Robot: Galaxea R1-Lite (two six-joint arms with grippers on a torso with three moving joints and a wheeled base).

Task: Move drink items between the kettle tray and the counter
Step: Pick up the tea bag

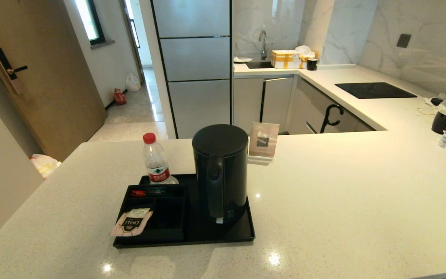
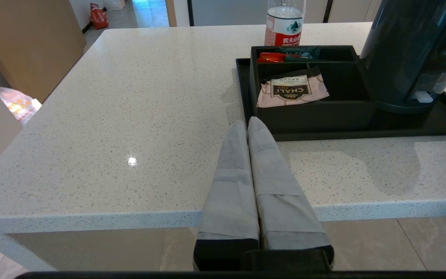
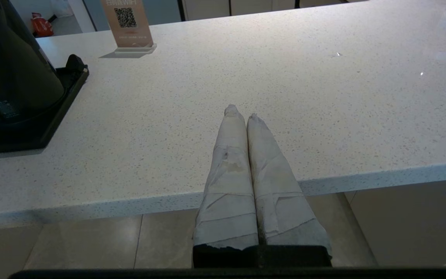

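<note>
Speckled beige counter (image 1: 343, 186) holds a black tray (image 1: 246, 232) bearing the kettle (image 1: 221, 170) (rigid, probably heavy; best lifted by its handle (image 1: 214, 174)). Left gripper (image 2: 247, 123) and right gripper (image 3: 241, 112) hover at the counter's edge, both closed, empty.

bright even indoor light, ceiling-lamp glare spots on glossy counter (image 1: 343, 186), soft shadows
</note>
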